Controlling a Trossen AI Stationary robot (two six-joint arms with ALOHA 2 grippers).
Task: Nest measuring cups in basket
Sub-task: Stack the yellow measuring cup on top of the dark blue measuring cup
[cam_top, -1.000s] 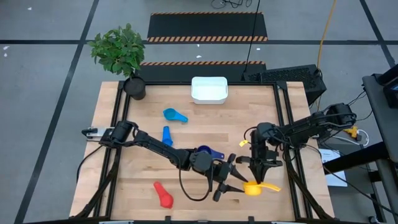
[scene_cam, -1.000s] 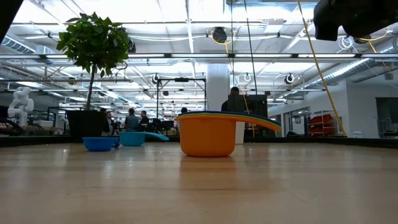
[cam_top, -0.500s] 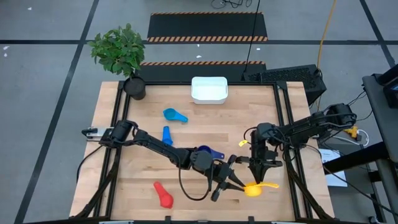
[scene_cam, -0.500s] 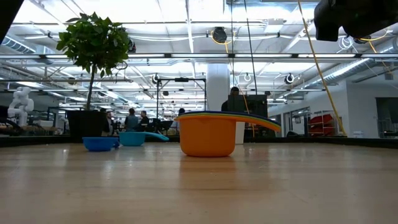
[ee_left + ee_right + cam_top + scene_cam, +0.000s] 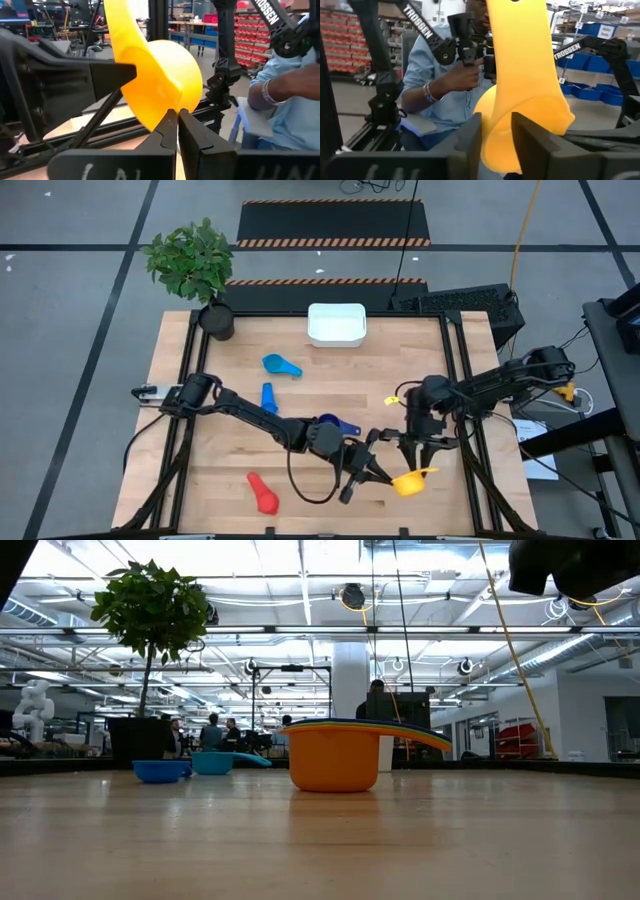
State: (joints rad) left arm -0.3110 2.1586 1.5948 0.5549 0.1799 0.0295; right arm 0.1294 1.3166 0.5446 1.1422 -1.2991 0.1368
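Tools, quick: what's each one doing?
Left tool: shut on the yellow cup.
Right tool: partly open around the yellow cup's handle.

This is a robotics lab in a big industrial hall. The wooden desk (image 5: pixel 300 380) stands on a grey floor with hazard-striped mats (image 5: pixel 335 225). Behind it are bright ceiling lights (image 5: pixel 300 585), red parts bins (image 5: pixel 252 45), other Trossen arms (image 5: pixel 427 37) and seated people (image 5: pixel 210 730).

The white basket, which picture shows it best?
The high view: the white basket sits whole at the table's far edge, seen from straight above. The low view shows only a bit of it behind the orange cup, and both wrist views do not show it; the wrist views are filled by a yellow cup.
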